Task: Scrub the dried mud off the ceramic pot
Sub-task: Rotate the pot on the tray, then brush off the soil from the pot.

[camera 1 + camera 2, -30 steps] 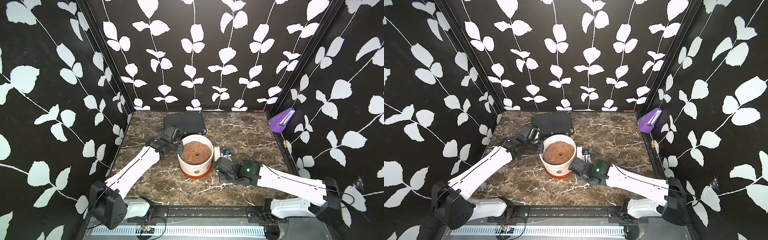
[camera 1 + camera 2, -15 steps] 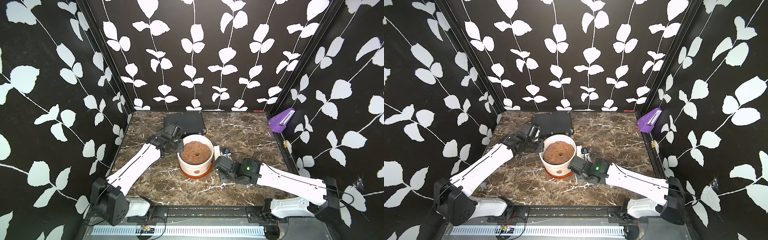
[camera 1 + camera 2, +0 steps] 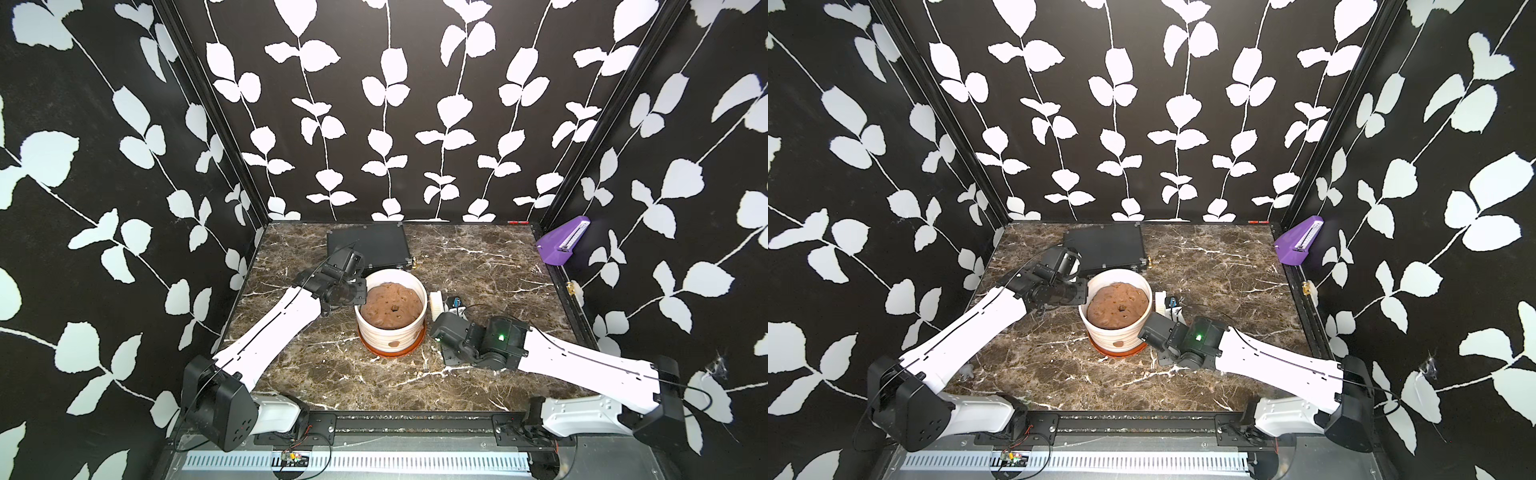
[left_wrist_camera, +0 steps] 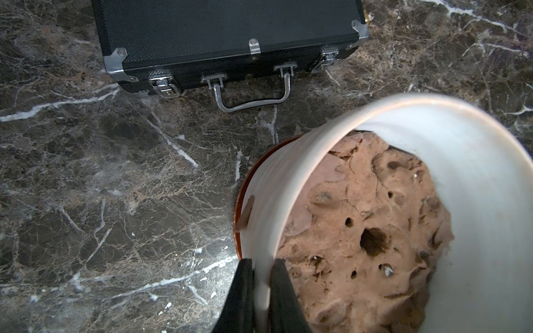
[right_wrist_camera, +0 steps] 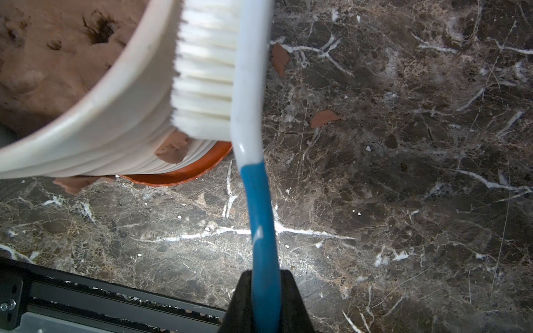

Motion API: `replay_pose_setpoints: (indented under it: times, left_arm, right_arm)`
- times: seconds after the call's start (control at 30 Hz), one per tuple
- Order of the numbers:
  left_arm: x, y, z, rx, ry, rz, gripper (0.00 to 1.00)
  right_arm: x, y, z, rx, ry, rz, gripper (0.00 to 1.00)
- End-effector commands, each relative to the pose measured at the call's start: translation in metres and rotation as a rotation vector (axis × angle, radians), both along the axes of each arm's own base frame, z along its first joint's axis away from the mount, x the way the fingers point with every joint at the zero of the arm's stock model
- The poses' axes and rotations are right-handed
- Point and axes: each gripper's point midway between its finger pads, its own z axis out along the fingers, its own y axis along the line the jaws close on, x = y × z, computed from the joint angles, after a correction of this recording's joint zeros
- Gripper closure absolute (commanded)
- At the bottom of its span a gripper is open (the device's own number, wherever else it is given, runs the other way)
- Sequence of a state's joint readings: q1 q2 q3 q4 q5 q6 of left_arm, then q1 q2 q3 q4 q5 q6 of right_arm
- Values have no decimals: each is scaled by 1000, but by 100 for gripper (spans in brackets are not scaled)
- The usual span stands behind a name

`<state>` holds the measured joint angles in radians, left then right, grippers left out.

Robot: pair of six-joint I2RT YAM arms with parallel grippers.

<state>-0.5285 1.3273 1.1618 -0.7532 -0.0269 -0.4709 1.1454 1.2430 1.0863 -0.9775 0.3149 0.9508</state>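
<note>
My left fingers (image 4: 244, 291) pinch the rim of the ceramic pot (image 4: 288, 187), while my right fingers (image 5: 240, 302) clamp the brush (image 5: 255, 201), whose handle runs straight out from them with bristles on the ribbed wall, the dried mud (image 5: 173, 148) touching their nearer end.

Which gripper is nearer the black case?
Left. The left gripper clamps the ceramic pot rim near the black case; the right gripper, holding the brush, sits beyond the pot.

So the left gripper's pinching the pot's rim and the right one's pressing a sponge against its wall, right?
Not a sponge: the right wrist view shows the right gripper pressing a white-bristled brush against the ceramic pot. The left gripper does pinch the rim.
</note>
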Motion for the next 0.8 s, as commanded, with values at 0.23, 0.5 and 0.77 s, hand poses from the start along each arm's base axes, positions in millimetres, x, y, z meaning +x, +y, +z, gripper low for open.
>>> replay_pose_setpoints:
  times: [0.23,0.5,0.77]
  left_arm:
    - [-9,-12,0,-130,25,39,100]
    - [-11,-13,-2,-142,27,39,100]
    - [-11,-14,-8,-139,37,37,100]
  right_arm:
    - [-2,15,18,90,-7,19,100]
    - [-6,27,9,139,25,30,100]
    - [-7,40,-17,112,68,51,100]
